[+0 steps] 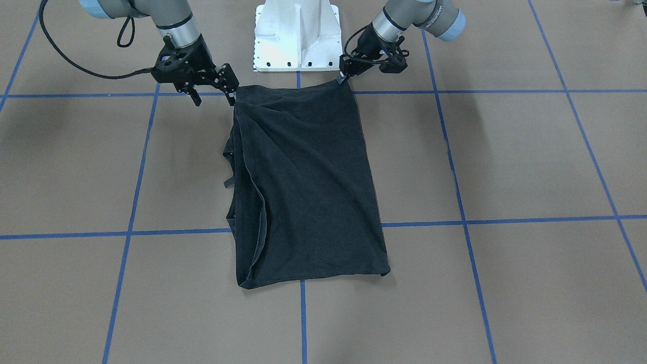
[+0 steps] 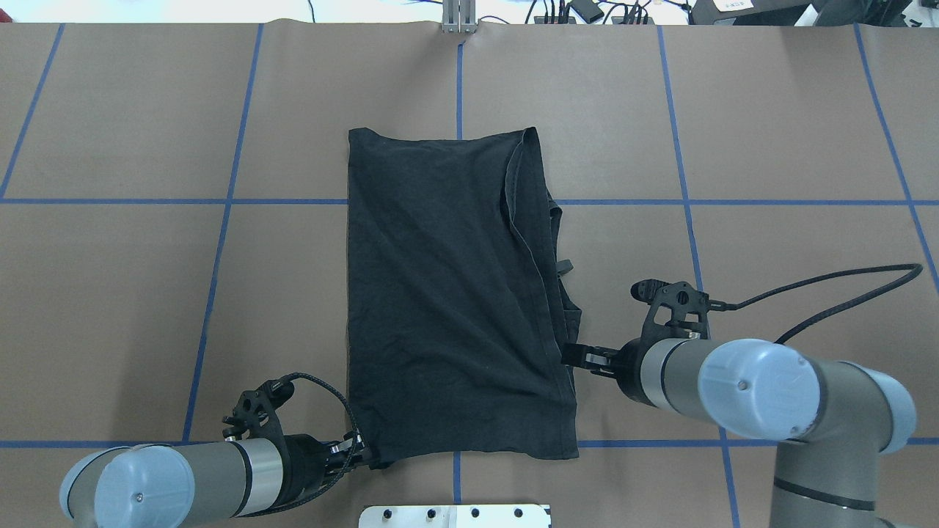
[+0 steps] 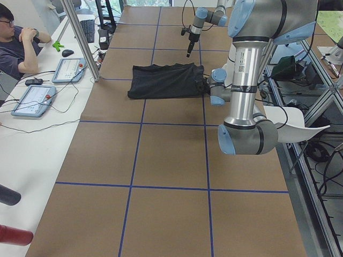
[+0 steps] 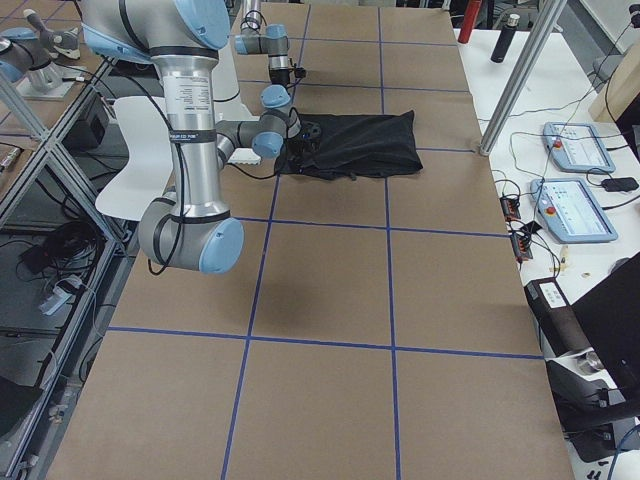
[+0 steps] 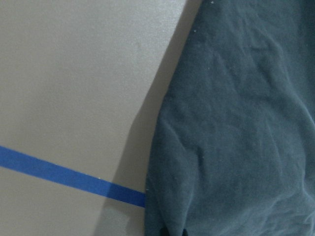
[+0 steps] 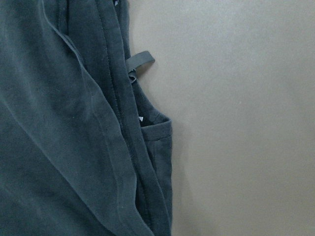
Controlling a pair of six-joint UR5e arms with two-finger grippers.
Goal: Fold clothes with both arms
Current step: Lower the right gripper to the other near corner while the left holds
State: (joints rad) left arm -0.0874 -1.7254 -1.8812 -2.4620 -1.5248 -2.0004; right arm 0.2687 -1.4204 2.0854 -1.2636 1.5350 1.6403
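Observation:
The black T-shirt (image 1: 303, 182) lies folded lengthwise on the brown table, plain side up, with no print showing. It also shows in the overhead view (image 2: 440, 293). My left gripper (image 1: 343, 78) is shut on the shirt's corner nearest the robot base, low on the table; in the overhead view it (image 2: 364, 455) is at the shirt's near-left corner. The left wrist view shows that cloth edge (image 5: 236, 123). My right gripper (image 1: 214, 97) is open beside the other near corner, its fingers raised above the cloth. The right wrist view shows layered hems (image 6: 64, 123).
The white pedestal base (image 1: 297, 35) stands just behind the shirt's near edge. Blue tape lines (image 1: 505, 221) grid the table. An operator (image 3: 16, 43) and control tablets (image 3: 33, 100) sit along the far side. A metal post (image 4: 510, 80) stands at that edge.

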